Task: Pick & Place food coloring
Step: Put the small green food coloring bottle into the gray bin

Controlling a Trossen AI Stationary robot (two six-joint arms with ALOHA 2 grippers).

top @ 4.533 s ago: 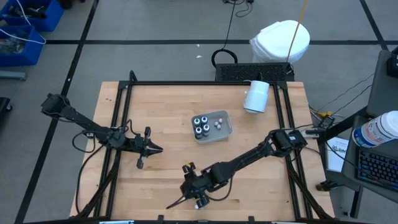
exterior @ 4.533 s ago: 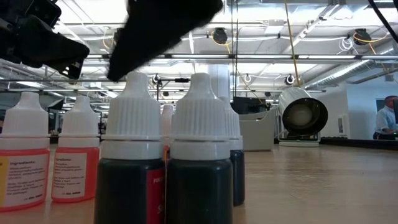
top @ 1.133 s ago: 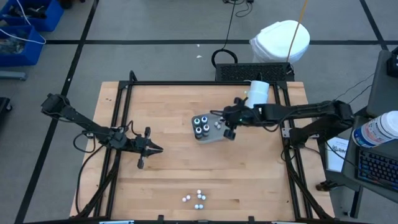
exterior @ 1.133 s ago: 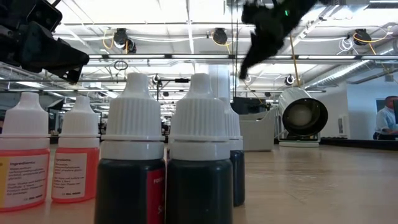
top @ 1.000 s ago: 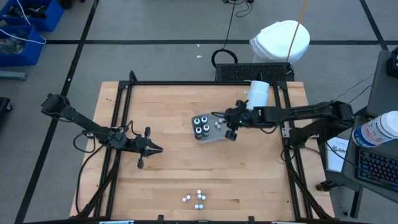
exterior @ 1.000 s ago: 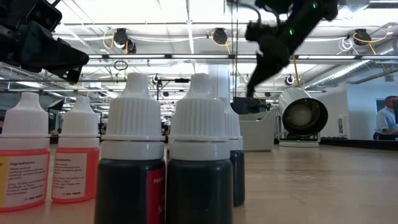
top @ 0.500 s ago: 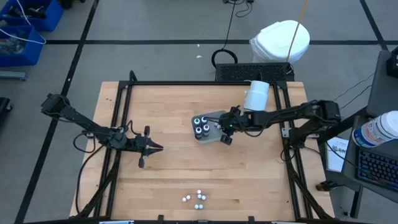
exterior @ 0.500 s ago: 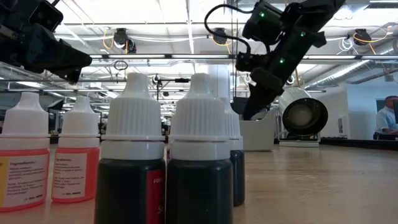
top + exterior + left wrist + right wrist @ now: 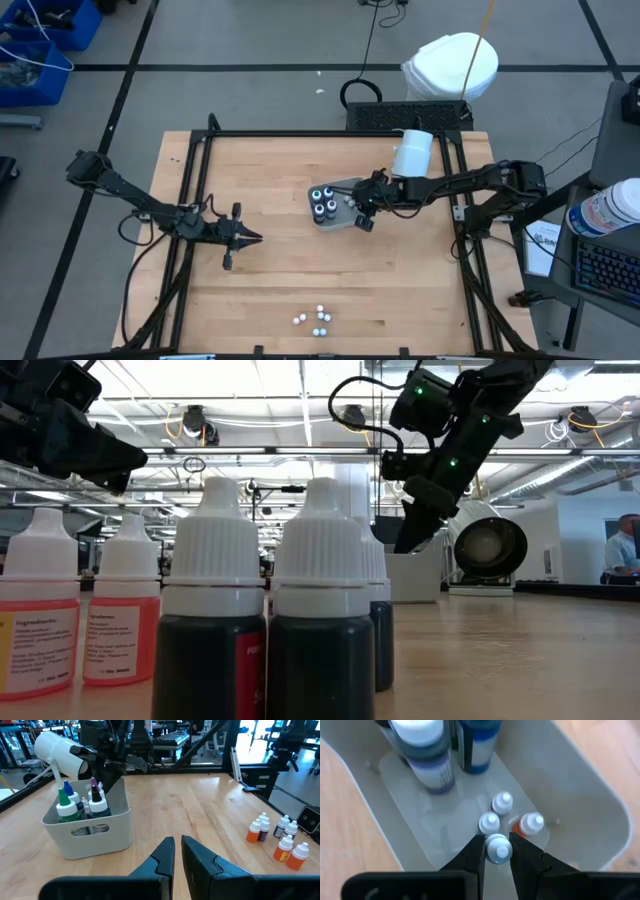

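A grey tray stands at the table's middle with large dark food coloring bottles upright in its left part and small white-capped ones on its floor. My right gripper hangs over the tray's right part, shut on one small bottle. More small bottles stand in a group at the table's near edge. My left gripper waits to the left of the tray, its fingers together with nothing between them. My right gripper pinches the small bottle's white cap between its two fingers. The fingers come from above, pointing down into the tray. Only the cap shows; the bottle's body hangs hidden below it. Whether its bottom touches the tray floor, I cannot tell.
A large white cylinder lies on its side at the far right, close to the tray and my right arm. A black frame rail runs around the tabletop. Bare wood lies between the tray and the bottles at the near edge.
My right gripper has gone from the table's near edge toward the far side and a little to the right, and now stands low over the tray's right part. Its fingers have closed on the small bottle's cap.
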